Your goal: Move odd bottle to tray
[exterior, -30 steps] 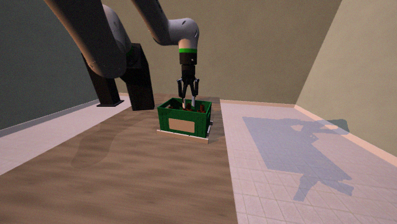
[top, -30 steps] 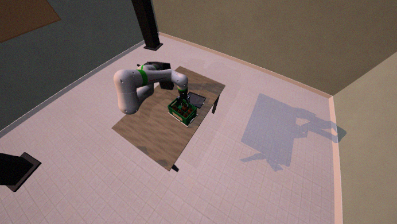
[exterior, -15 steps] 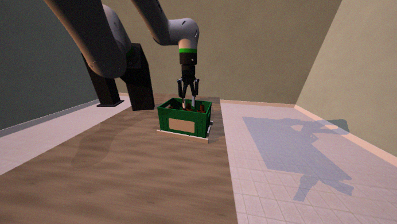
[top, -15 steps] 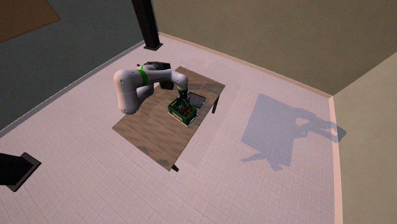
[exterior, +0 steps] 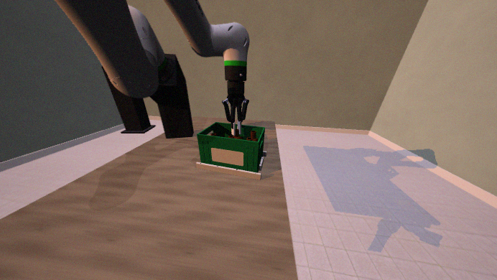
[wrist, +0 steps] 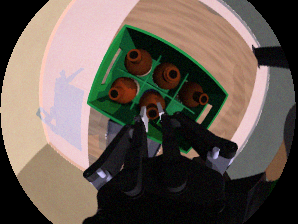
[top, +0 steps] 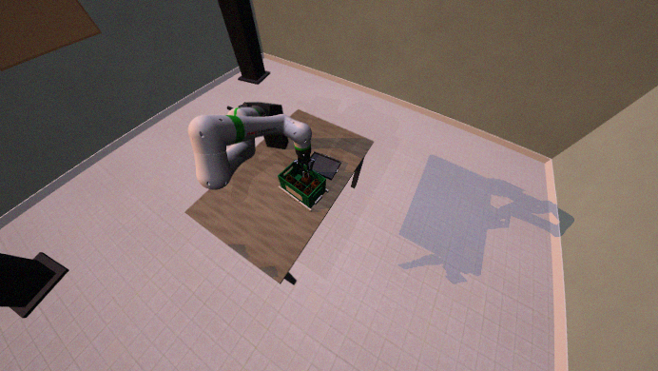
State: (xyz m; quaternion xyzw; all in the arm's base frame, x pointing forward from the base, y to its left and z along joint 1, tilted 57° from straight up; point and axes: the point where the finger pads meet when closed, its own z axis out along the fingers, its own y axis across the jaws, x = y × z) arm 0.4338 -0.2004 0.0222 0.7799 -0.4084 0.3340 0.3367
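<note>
The pincer [exterior: 235, 124] hangs straight down into the green crate [exterior: 230, 152], its jaws drawn in narrow around the neck of a brown bottle [wrist: 152, 104] in the crate's near row as the wrist camera sees it. Whether the fingers already press on that neck cannot be told; a pale fingertip lies against its rim in the wrist view.

Four more bottles stand around it in their own cells: one [wrist: 124, 91] just beside it, one [wrist: 137, 60] in the far corner, one [wrist: 169, 76] in the middle and one [wrist: 193, 94] toward the other end. All look alike, reddish brown with dark round mouths; any difference in neck thickness is too small to tell.

The crate bears a tan label on its front and rests on a pale slab on the wood-grain desk [exterior: 144, 215]. Just beyond the pincer lies the dark flat tray [top: 326, 165], near the desk's edge.

Around the desk spreads a pale tiled floor [top: 428, 309] carrying a bluish shadow, bounded by olive and grey-green walls.
</note>
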